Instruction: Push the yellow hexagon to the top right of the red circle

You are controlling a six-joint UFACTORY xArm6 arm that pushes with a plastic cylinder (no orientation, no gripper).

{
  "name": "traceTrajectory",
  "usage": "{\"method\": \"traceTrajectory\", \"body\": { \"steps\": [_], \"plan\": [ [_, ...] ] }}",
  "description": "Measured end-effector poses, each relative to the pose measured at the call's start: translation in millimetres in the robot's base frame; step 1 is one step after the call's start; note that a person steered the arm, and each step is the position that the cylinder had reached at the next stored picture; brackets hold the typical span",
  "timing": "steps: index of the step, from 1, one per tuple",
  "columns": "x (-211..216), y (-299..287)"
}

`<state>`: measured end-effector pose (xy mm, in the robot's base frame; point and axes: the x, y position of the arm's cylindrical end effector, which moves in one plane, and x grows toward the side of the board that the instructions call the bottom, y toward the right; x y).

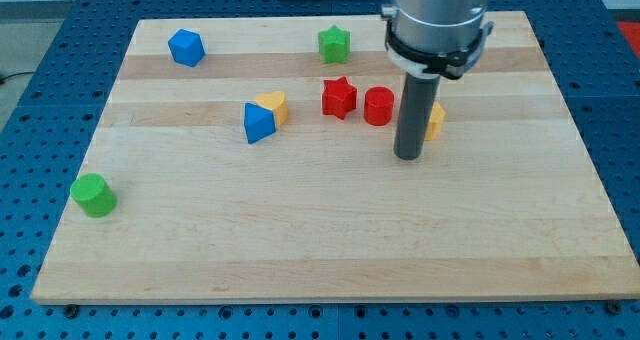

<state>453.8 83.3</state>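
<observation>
The yellow hexagon (pixel 435 121) lies right of the red circle (pixel 378 107), mostly hidden behind my rod. Only its right edge shows. My tip (pixel 408 157) rests on the board just below and left of the hexagon, and below and right of the red circle. The rod stands between the two blocks in the view. I cannot tell whether the rod touches the hexagon.
A red star (pixel 340 97) sits left of the red circle. A blue triangle (pixel 258 123) touches a yellow heart (pixel 273 106). A green star (pixel 334 45) and a blue cube (pixel 186 48) lie near the top. A green cylinder (pixel 93 195) sits at the left edge of the wooden board (pixel 320 240).
</observation>
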Motion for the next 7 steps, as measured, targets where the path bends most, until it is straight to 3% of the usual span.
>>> {"method": "traceTrajectory", "body": {
  "steps": [1, 2, 5, 7],
  "plan": [
    [-3, 4],
    [-34, 5],
    [-36, 65],
    [-78, 63]
  ]
}}
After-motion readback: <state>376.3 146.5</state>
